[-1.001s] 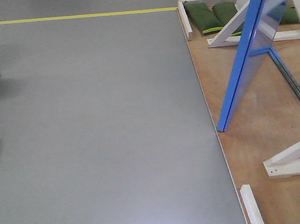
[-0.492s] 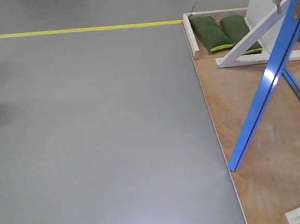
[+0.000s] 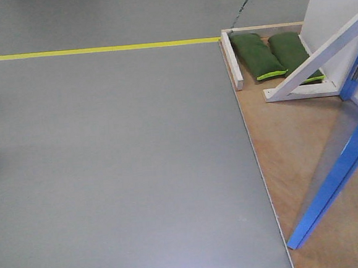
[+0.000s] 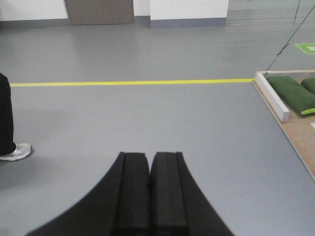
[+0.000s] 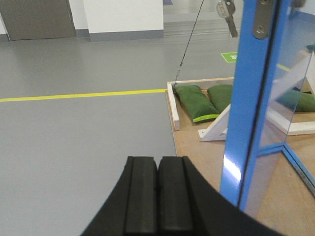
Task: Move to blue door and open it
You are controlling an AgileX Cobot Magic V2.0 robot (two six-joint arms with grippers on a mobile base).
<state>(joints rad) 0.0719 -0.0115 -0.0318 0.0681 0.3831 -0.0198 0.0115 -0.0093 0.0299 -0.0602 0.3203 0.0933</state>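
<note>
My right gripper is closed, its two black pads pressed flat together with nothing between them. Just ahead and to its right stands the blue door, seen edge-on and clear of my pads, with a metal edge plate and a hanging silver key high on it. The door stands on a wooden platform, with a white brace and green sandbags farther ahead. My left gripper is likewise closed on nothing, over grey floor; a yellow line crosses far ahead of it
</note>
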